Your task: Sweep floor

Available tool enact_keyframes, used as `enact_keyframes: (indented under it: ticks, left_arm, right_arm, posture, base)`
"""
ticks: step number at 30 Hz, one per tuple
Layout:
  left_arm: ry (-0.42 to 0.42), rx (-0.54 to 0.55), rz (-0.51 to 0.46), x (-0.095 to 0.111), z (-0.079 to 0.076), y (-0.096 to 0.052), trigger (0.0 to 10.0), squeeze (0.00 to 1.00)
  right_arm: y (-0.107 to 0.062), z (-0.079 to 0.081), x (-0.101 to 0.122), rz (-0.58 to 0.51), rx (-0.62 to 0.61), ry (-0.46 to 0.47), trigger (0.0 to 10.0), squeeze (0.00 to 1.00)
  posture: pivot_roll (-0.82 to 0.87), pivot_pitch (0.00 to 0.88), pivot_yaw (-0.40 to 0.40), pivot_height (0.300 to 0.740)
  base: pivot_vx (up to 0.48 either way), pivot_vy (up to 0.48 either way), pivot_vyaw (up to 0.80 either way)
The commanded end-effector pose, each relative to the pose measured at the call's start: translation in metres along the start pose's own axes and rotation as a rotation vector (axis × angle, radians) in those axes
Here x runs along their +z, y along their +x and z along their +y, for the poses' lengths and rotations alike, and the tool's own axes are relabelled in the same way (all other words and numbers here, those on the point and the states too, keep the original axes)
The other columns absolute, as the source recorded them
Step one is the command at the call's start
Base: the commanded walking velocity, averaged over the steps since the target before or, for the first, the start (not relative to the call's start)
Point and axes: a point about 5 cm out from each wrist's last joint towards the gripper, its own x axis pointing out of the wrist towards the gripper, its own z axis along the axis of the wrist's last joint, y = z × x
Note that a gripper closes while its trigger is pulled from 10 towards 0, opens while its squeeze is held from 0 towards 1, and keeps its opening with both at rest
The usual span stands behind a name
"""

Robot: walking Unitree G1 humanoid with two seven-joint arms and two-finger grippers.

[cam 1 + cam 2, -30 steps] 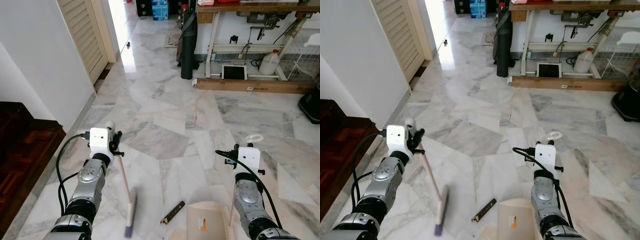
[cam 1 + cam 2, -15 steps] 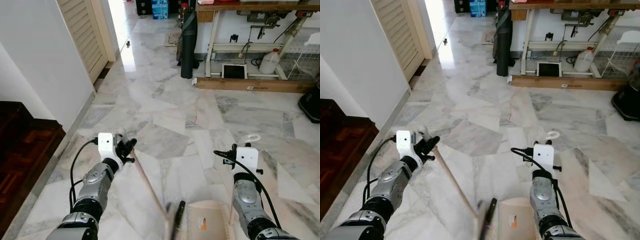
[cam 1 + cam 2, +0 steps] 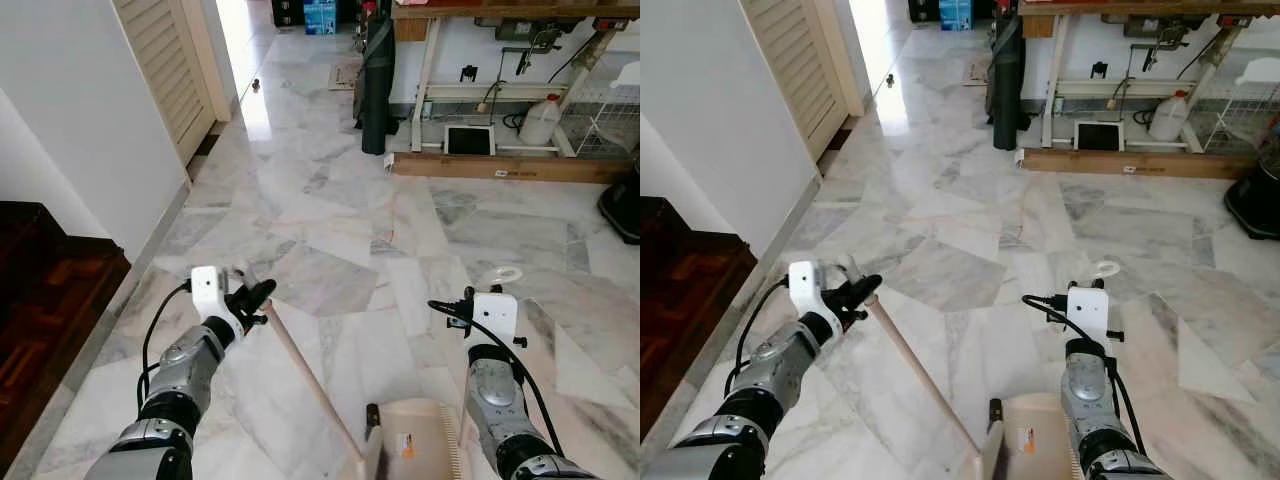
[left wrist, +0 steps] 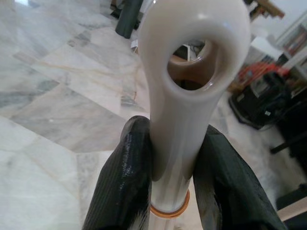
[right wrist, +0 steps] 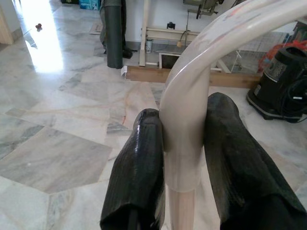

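Broom head meeting dustpan on the marble floor [image 3: 330, 200].

My left gripper [image 3: 252, 296] clamps the long wooden-handled broom [image 3: 310, 385], its shaft slanting down to my right toward the beige plastic dustpan [image 3: 415, 445]; my right gripper [image 5: 184, 158], forearm upright, pinches the dustpan's cream looped handle [image 5: 192, 100].

Both arms forward, both grippers clamped.

Left arm [image 3: 180, 375] reaches forward from near left, forearm angled toward centre, wrist rolled so the white wrist block faces left. Left gripper [image 3: 255, 296] points right, its 2 black fingers [image 4: 124, 182] pressed against either side of a cream handle. Right arm [image 3: 495, 400] extends straight ahead at near right, forearm nearly upright in view, white wrist block on top. Right gripper [image 5: 184, 143] has its 2 fingers [image 5: 144, 163] closed on a pale curved handle.
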Motion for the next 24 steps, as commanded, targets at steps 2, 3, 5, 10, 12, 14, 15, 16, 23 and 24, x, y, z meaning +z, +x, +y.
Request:
enact_keyframes:
  ticks: [2,3,5,10,12,14,15,16,23,24]
  left_arm:
    - [-0.077,-0.005,-0.047,0.008,0.002,0.001,10.0,0.00]
    - [-0.080,0.006,-0.062,0.011,0.004,0.001,10.0,0.00]
    - [-0.093,0.020,-0.091,0.017,0.007,0.000,10.0,0.00]
    - [-0.060,0.037,-0.151,0.033,0.011,-0.002,10.0,0.00]
    - [0.011,0.094,-0.233,0.050,0.015,-0.005,10.0,0.00]
    - [0.055,0.132,-0.288,0.062,0.019,-0.009,10.0,0.00]
    - [0.055,0.132,-0.288,0.062,0.019,-0.009,10.0,0.00]
    - [0.075,0.143,-0.304,0.066,0.019,-0.010,10.0,0.00]
    - [0.229,0.181,-0.273,0.067,0.025,-0.016,10.0,0.00]
    - [0.241,0.174,-0.238,0.060,0.025,-0.016,10.0,0.00]
  right_arm:
    - [0.000,0.005,0.002,-0.007,0.015,0.008,10.0,0.00]
    - [0.000,0.005,0.002,-0.006,0.015,0.008,10.0,0.00]
    - [0.001,0.005,0.002,-0.005,0.015,0.008,10.0,0.00]
    - [0.001,0.005,0.003,-0.003,0.015,0.007,10.0,0.00]
    - [0.002,0.004,0.003,-0.003,0.014,0.006,10.0,0.00]
    - [0.003,0.004,0.004,-0.003,0.014,0.005,10.0,0.00]
    - [0.003,0.004,0.004,-0.003,0.014,0.005,10.0,0.00]
    - [0.003,0.004,0.004,-0.004,0.014,0.005,10.0,0.00]
    - [0.002,0.006,0.004,-0.004,0.022,0.002,10.0,0.00]
    - [0.002,0.006,0.004,-0.005,0.023,0.003,10.0,0.00]
  posture:
    - [0.07,0.060,0.080,0.740]
    - [0.07,0.059,0.079,0.740]
    - [0.07,0.055,0.078,0.740]
    - [0.08,0.048,0.078,0.740]
    - [0.08,0.046,0.077,0.740]
    - [0.08,0.043,0.077,0.740]
    - [0.08,0.043,0.077,0.740]
    - [0.08,0.042,0.075,0.740]
    - [0.09,0.038,0.073,0.740]
    - [0.09,0.032,0.074,0.740]
  base:
    - [0.000,0.000,0.00]
    - [0.000,0.000,0.00]
    - [0.000,0.000,0.00]
    - [0.000,0.000,0.00]
    - [0.000,0.000,0.00]
    - [0.000,0.000,0.00]
    - [0.000,0.000,0.00]
    - [0.000,0.000,0.00]
    - [0.000,0.000,0.00]
    - [0.000,0.000,0.00]
